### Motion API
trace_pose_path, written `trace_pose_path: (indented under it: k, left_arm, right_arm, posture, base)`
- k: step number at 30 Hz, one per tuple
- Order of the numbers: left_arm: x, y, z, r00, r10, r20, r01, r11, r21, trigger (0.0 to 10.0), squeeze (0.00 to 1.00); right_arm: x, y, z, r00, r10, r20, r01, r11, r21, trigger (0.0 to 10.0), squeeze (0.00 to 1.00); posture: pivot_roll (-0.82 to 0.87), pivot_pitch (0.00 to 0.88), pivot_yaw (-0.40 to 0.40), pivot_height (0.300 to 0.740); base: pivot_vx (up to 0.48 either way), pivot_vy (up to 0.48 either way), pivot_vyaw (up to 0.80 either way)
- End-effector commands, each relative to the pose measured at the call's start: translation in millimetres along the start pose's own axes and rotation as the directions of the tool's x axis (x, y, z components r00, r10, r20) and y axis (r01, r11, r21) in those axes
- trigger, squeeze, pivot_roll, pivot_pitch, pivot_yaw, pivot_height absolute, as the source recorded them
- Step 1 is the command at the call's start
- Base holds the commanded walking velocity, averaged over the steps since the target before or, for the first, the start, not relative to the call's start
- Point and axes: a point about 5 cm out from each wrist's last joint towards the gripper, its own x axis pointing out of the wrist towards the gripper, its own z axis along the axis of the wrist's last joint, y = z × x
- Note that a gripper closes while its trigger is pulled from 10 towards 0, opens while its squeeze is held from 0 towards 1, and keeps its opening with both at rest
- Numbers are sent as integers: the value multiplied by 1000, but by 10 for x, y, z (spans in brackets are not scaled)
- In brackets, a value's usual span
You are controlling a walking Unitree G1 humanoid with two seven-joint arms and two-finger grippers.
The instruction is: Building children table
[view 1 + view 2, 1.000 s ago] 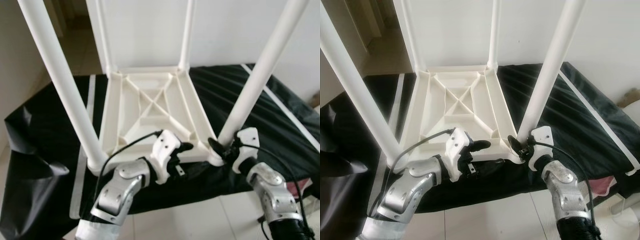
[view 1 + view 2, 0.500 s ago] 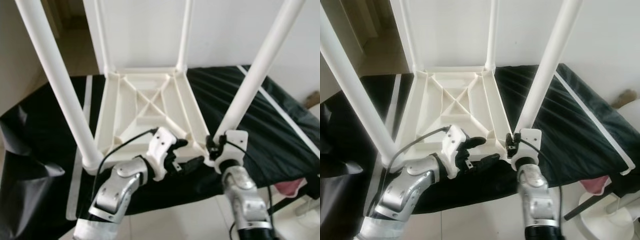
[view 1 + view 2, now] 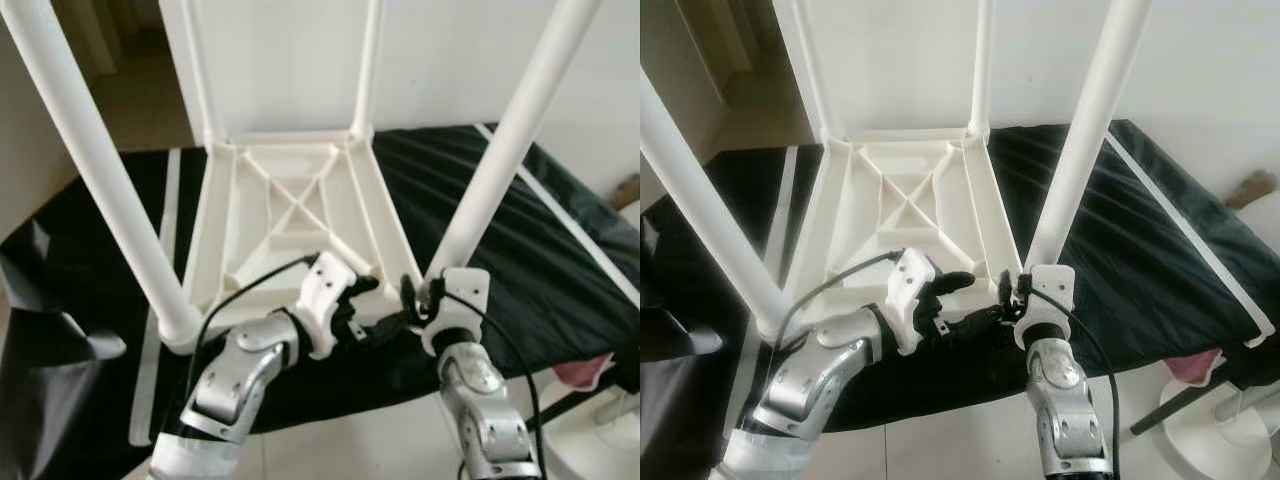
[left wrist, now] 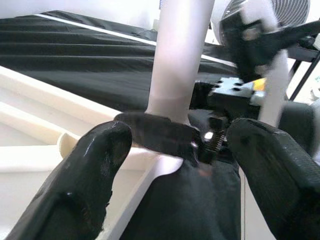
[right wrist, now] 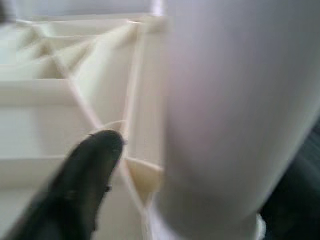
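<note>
The white plastic children's table [image 3: 290,215] lies upside down on a black cloth [image 3: 545,270], its legs pointing up. My left gripper [image 3: 380,305] is open at the table's front rim, one finger above the rim and one below, close to the front-right corner. My right gripper [image 3: 415,293] is open at the foot of the front-right leg [image 3: 500,160]. In the right wrist view one finger [image 5: 85,185] stands a little apart from that leg [image 5: 235,110]; the other is hidden behind it. The left wrist view shows both left fingers [image 4: 85,190] spread wide before the same leg [image 4: 180,55].
The front-left leg [image 3: 100,170] rises steeply beside my left arm. The cloth hangs over the front edge onto pale floor tiles [image 3: 350,440]. A white round stand base [image 3: 1230,420] and a pink object [image 3: 1195,365] sit low on the right. A white wall stands behind.
My right arm has swung in from the right to the front of the leg's foot, close to the left gripper. The left gripper has stayed at the rim.
</note>
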Motion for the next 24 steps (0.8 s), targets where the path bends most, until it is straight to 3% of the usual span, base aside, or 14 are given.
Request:
trace_pose_path:
  k: [1, 6, 7, 8, 12, 17, 23, 24]
  left_arm:
    - [0, -19, -6, 1000, -9, 1, 9, 1000, 2, 10000, 0]
    - [12, -22, -3, 1000, -9, 3, 9, 1000, 3, 10000, 0]
    - [18, -21, -6, 1000, -8, 2, 8, 1000, 8, 10000, 0]
    - [24, -19, -8, 1000, -9, -2, 9, 1000, 20, 10000, 0]
    - [13, -2, -58, 999, 3, -36, 2, 990, 139, 10000, 0]
    - [11, 4, -105, 998, 1, -64, 10, 986, 164, 10000, 0]
    - [8, 13, -95, 998, 6, -65, 6, 984, 176, 10000, 0]
    - [6, 18, -91, 998, 8, -64, 3, 984, 178, 10000, 0]
  right_arm:
    - [-19, -21, 31, 1000, 17, 17, -17, 1000, 4, 10000, 1000]
    - [-27, -141, -5, 994, 111, 3, -111, 992, -55, 10000, 1000]
    - [-22, -189, -23, 989, 150, -7, -150, 986, -72, 10000, 878]
    - [-15, -241, -29, 982, 187, -13, -187, 978, -94, 10000, 0]
    - [51, -431, -38, 962, 273, -30, -274, 946, -171, 10000, 0]
    - [160, -497, -45, 937, 343, -60, -348, 918, -188, 10000, 0]
    - [250, -465, -24, 907, 416, -66, -421, 887, -192, 10000, 0]
    - [282, -453, -24, 896, 438, -71, -443, 875, -194, 5529, 0]
  posture:
    - [-42, 0, -2, 740]
    - [-46, 0, -1, 740]
    - [-46, 0, -1, 740]
    - [-45, 0, -3, 740]
    - [-52, 0, 8, 740]
    - [-48, 0, 10, 740]
    - [-36, 0, 7, 740]
    - [-33, 0, 7, 740]
  base:
    - [0, 0, 0]
    - [0, 0, 0]
    - [0, 0, 0]
    - [0, 0, 0]
    - [0, 0, 0]
    - [0, 0, 0]
    - [0, 0, 0]
    - [0, 0, 0]
